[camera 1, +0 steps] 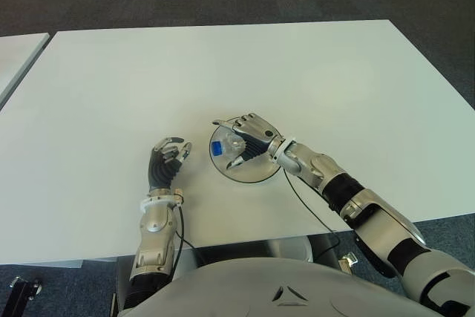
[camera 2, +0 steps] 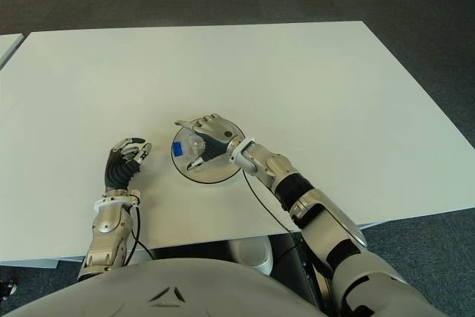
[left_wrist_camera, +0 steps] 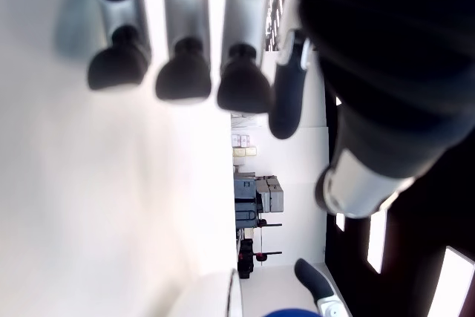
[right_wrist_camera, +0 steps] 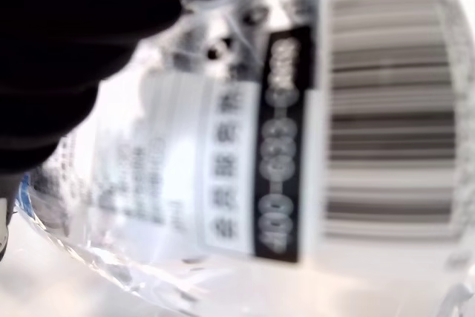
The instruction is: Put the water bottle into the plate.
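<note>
The left hand [camera 1: 169,157] shows just left of the plate [camera 1: 260,174], fingers loosely curled, holding nothing; the water bottle [camera 1: 226,146] lies on its side over the plate, blue cap pointing left, clasped in the right hand [camera 1: 249,139] that reaches in from the right; white table [camera 1: 297,72] beneath.

Right robot hand [camera 1: 249,142] partly open, left robot hand [camera 1: 168,159] loosely curled.

My right hand [camera 1: 249,141] and the water bottle [camera 1: 226,146] it grips fill the plate [camera 1: 256,174]. Left of my fingers, only a narrow gap separates them from my left hand [camera 1: 168,159]. Beyond my fingertips the table [camera 1: 223,72] lies bare.
</note>
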Motion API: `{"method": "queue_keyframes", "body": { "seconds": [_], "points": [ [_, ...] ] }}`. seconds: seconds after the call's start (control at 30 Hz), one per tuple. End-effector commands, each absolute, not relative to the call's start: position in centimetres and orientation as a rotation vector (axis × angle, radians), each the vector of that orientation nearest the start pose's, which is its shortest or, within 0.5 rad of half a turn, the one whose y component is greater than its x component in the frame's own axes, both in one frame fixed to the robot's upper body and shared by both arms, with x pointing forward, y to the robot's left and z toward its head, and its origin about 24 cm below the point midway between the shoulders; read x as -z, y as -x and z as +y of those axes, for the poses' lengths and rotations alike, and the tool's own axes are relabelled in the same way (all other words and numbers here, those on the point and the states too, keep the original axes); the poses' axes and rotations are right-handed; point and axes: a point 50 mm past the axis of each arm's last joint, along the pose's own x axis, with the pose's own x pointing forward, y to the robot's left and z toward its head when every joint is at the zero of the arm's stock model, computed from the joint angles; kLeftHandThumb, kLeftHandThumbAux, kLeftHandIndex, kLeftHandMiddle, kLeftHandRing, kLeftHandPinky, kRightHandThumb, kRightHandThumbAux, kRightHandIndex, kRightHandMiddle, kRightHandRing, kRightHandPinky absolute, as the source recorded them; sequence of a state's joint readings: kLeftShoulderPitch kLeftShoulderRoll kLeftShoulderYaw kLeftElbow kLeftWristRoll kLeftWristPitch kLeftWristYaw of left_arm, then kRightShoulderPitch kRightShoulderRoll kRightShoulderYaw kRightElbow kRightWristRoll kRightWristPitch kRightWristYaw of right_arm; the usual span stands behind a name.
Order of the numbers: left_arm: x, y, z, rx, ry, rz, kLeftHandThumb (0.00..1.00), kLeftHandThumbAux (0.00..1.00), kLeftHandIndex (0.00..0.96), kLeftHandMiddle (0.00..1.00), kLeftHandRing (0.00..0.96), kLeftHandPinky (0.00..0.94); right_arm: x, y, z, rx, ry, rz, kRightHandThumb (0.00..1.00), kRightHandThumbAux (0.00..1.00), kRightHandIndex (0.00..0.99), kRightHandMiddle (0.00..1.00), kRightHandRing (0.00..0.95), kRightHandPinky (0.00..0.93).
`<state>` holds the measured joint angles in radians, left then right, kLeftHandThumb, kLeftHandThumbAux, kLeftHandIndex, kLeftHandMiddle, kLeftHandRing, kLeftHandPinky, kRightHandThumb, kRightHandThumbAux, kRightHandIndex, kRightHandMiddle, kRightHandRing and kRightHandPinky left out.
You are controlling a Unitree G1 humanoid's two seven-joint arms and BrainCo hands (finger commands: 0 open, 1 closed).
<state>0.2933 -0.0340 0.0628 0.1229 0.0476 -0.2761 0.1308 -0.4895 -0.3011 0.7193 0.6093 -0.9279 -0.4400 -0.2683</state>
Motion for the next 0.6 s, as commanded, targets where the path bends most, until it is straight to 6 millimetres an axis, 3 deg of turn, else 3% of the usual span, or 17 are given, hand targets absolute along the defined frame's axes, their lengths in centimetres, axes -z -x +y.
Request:
{"method": "queue_keyframes", "body": {
  "seconds": [0.03,0.6],
  "points": [
    [2.3,-17.8,17.9,-0.261,-0.036,0.144,0.702,0.721,0.435,0.844,0.843,0.824,1.6,-26.2,-6.6,-0.872,1.336,-0.483,0.001,0.433,0.0,0.0,0.0,0.0],
    [2.3,-17.9,18.0,-0.256,-0.052,0.148,0.702,0.72,0.436,0.847,0.846,0.807,0.5,-26.4,-7.1,-0.752,1.358,-0.584,0.0,0.51,0.0,0.0,0.0,0.0]
  ]
}}
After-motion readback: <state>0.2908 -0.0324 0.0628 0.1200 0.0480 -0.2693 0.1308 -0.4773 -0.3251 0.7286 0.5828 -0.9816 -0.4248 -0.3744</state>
